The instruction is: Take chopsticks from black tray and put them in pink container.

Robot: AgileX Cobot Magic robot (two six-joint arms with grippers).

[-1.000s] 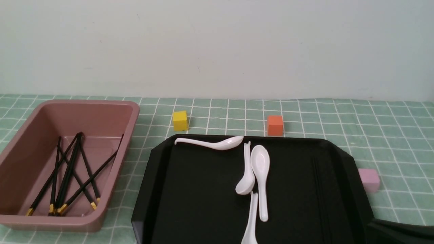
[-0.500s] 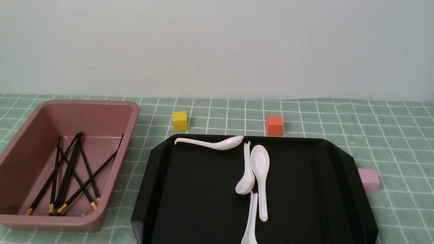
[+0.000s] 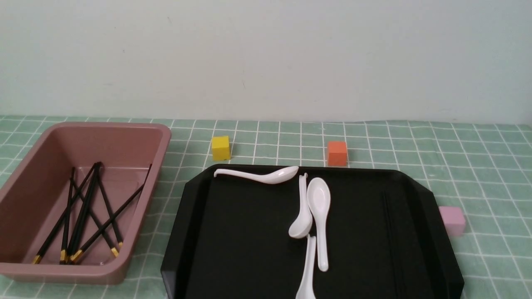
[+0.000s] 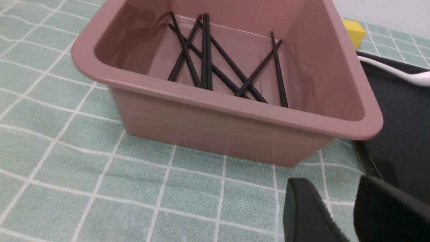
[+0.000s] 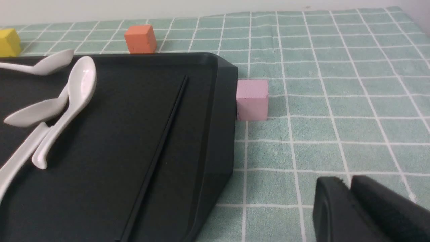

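Note:
The pink container stands at the left with several black, gold-tipped chopsticks crossed on its floor. The black tray fills the middle. Near its right rim lies a single chopstick, running front to back; the right wrist view shows this chopstick plainly. Neither gripper shows in the front view. My left gripper hovers open and empty over the cloth, in front of the container's near wall. My right gripper is shut and empty over the cloth, off the tray's right side.
Four white spoons lie on the tray's middle and back. A yellow cube and an orange cube sit behind the tray. A pale pink cube touches its right edge. A green checked cloth covers the table.
A second ago the dark right arm showed at the front view's bottom right corner; it has pulled back out of that view. Chopsticks, spoons and tray have not moved.

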